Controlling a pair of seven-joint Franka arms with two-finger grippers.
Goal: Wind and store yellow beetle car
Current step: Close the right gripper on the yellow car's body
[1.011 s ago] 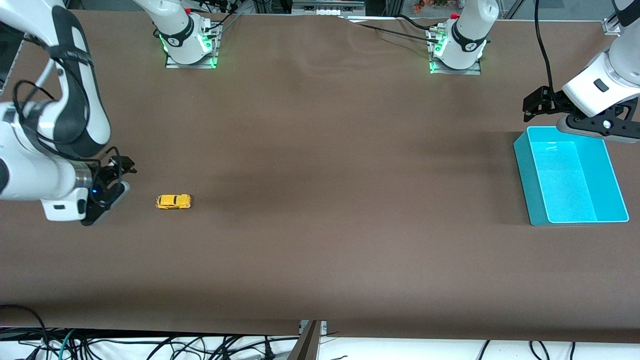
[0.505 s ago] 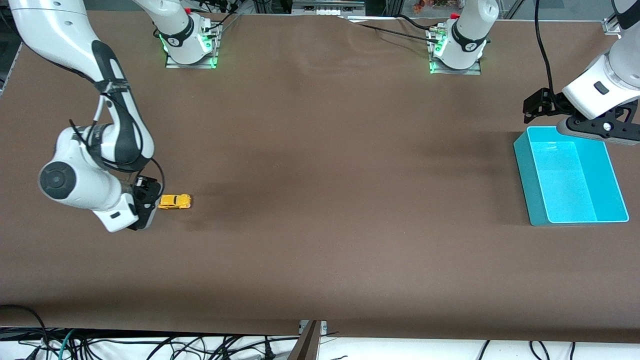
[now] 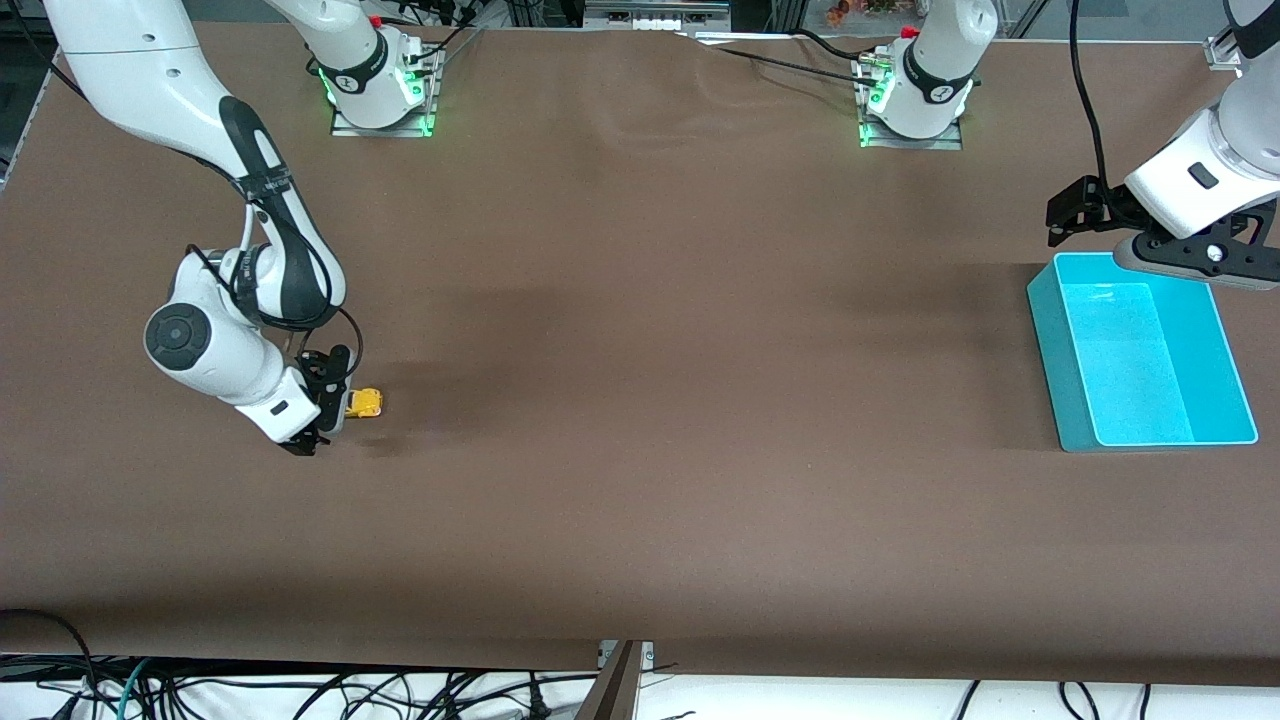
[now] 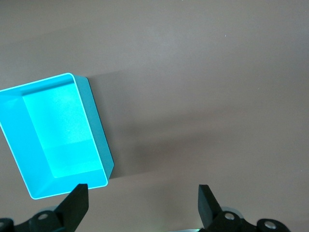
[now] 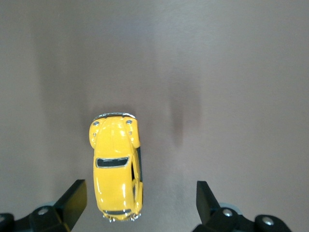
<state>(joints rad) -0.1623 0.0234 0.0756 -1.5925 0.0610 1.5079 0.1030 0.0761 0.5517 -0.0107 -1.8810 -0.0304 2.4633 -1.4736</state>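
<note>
Hovering low over the yellow beetle car (image 3: pixel 364 403), the right end effector (image 3: pixel 322 425) has its fingers spread wide and grips nothing; in the right wrist view the car (image 5: pixel 117 166) sits between the 2 fingertips but off toward 1 of them, apart from both. The car rests on its wheels on the brown bench (image 3: pixel 640 520) at the right arm's end, and from the front camera only part of its body shows past the end effector. Judged from this, the task is at its very start: the car is neither grasped nor wound, and winding, carrying and dropping it into storage all remain. The car is a tiny, glossy, bright yellow toy with a rounded beetle body, a dark windscreen, small chrome lamps at the nose, and wheels barely showing under the sides; it looks smooth and curved, so a grip across its flanks may be prone to slipping. At the left arm's end of the bench, about as near the front camera as the car and well apart from it, stands the turquoise bin (image 3: pixel 1045 330), open-topped with nothing in it. Over its rim farthest from the front camera waits the left end effector (image 3: pixel 1190 262), fingers likewise spread and holding nothing, as the left wrist view (image 4: pixel 140 205) confirms.
</note>
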